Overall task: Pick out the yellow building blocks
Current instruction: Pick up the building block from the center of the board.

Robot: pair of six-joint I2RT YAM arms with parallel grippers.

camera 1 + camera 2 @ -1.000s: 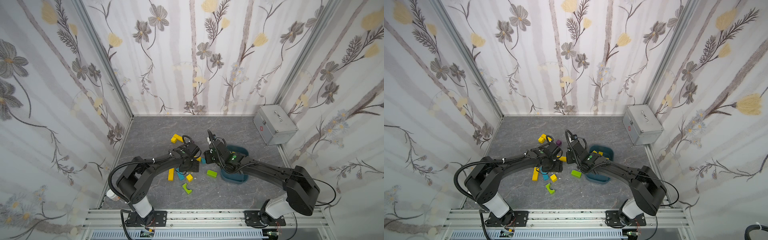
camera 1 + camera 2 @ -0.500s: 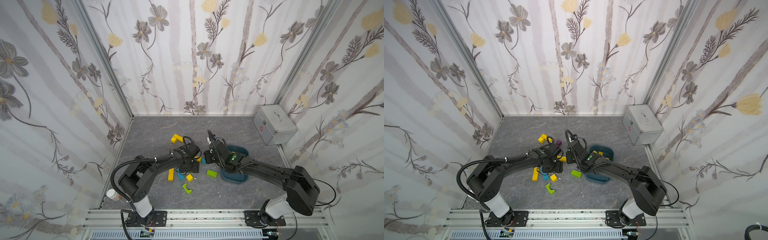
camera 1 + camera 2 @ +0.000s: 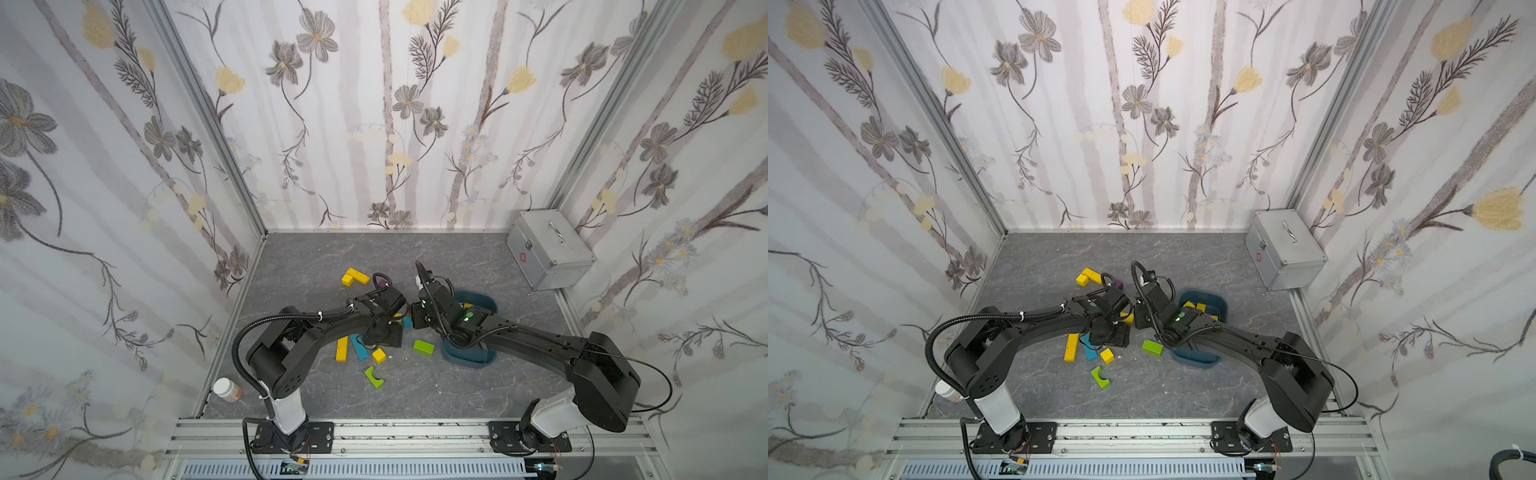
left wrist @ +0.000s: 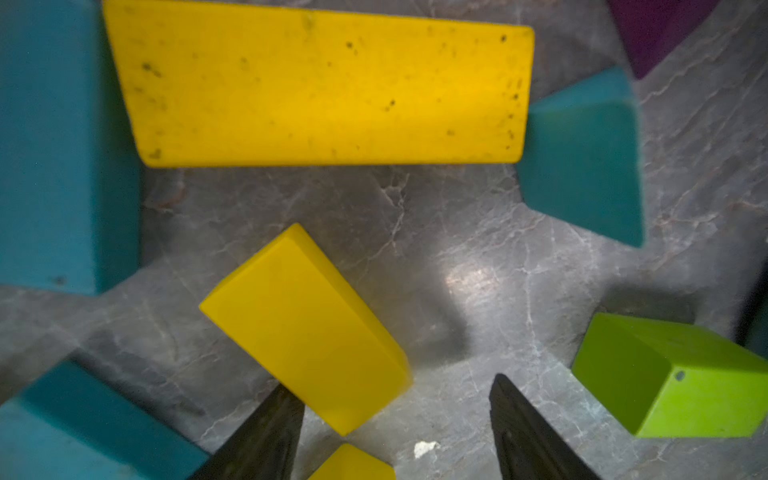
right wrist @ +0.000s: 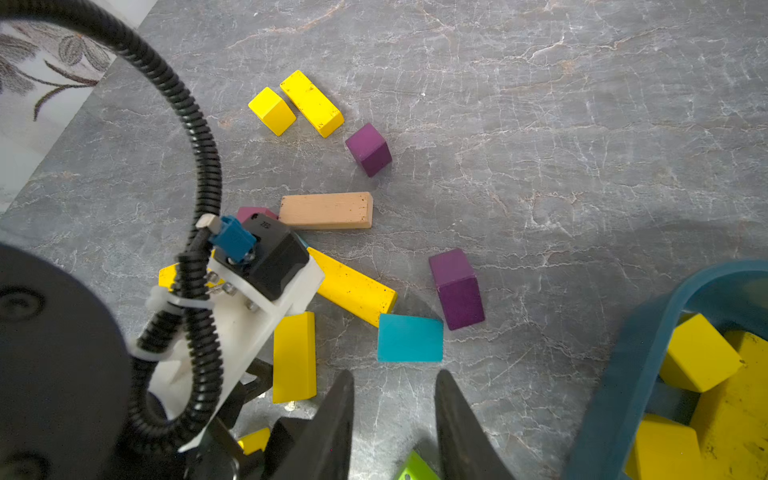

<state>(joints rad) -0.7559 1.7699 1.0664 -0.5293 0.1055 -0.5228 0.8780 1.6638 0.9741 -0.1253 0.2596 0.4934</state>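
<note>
Yellow building blocks lie scattered on the grey floor: a cube (image 5: 272, 110) and a bar (image 5: 311, 104) at the back, a long bar (image 5: 353, 286), a shorter bar (image 5: 294, 357), and nearer the front a bar (image 3: 341, 348) and a cube (image 3: 378, 355). Several more lie in the blue bin (image 5: 623, 374). My left gripper (image 4: 395, 415) hangs low and open. One end of the shorter yellow bar (image 4: 307, 328) reaches between its fingertips, next to one of them. My right gripper (image 5: 395, 415) hovers beside the bin, its jaws a little apart over bare floor.
Teal blocks (image 4: 54, 145), purple blocks (image 5: 457, 289), a peach bar (image 5: 326, 210) and lime green blocks (image 3: 424, 347) lie among the yellow ones. A silver metal case (image 3: 548, 249) stands back right, a white bottle (image 3: 226, 390) front left. Both wrists sit close together mid-floor.
The left gripper's jaws have narrowed a little and its arm has shifted slightly. The right arm and the blocks have stayed put.
</note>
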